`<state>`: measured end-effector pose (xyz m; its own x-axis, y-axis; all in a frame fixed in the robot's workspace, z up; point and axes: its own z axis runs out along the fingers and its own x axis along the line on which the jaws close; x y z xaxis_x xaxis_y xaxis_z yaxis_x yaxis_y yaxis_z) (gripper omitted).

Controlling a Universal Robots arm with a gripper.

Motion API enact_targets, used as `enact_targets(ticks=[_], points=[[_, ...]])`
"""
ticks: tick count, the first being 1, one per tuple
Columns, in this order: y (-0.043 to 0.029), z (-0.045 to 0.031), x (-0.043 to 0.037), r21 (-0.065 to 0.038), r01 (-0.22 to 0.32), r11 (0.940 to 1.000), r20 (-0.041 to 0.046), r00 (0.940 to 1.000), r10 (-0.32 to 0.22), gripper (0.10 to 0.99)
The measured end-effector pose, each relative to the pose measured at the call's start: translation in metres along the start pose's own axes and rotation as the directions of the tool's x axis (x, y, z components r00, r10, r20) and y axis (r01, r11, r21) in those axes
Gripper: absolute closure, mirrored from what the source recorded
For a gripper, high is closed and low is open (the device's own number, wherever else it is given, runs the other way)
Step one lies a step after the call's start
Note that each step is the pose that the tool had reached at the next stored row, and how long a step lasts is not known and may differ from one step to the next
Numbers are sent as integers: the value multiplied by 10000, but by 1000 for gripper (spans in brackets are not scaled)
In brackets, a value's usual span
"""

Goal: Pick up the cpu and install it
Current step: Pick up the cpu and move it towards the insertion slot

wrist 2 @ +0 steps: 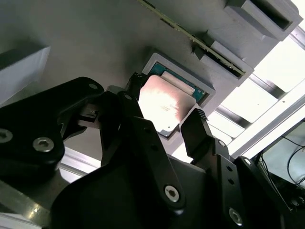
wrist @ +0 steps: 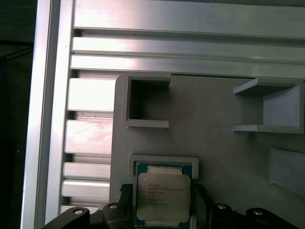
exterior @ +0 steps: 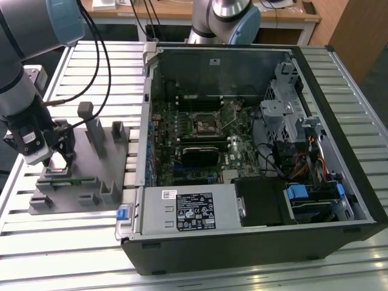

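Gripper (wrist 2: 167,104) pinching cpu (wrist: 163,195) by opposite edges; cpu in square pocket of grey fixture (wrist: 214,124).

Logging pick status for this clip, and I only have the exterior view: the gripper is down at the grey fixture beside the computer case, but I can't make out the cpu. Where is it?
Observer: In both wrist views the cpu lies at a square framed pocket of the grey fixture, right at the gripper.
Operator: Which face is up?
Observer: The shiny metal top, with a green edge showing around it.
Operator: Lifted yet?
Observer: In the second wrist view it covers most of the pocket; whether it has left the floor, or the gripper clamps it, I cannot tell.
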<state>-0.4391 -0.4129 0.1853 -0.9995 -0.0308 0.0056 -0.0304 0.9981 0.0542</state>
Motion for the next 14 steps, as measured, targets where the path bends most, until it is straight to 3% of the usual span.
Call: enact_targets(ticks=[14], points=[[7,-8,1,1,112,9999,-4,9999,-112,471]])
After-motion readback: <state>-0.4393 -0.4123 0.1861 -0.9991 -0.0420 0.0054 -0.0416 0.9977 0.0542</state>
